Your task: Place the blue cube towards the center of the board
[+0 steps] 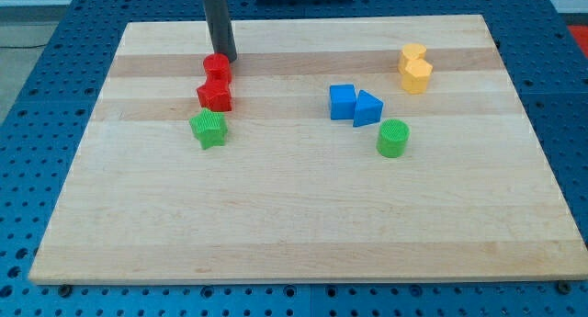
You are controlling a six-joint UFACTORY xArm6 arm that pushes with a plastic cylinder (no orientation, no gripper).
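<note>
The blue cube (342, 102) sits on the wooden board (294, 216), right of centre, touching a blue triangular block (368, 108) on its right. My tip (229, 58) is at the upper left of the board, just above and right of a red cylinder (217, 66). The tip is far to the left of the blue cube and does not touch it.
A red star-like block (215, 96) lies below the red cylinder, with a green star-like block (209, 130) below that. A green cylinder (392, 138) stands below the blue triangular block. Two yellow blocks (414, 68) sit at the upper right.
</note>
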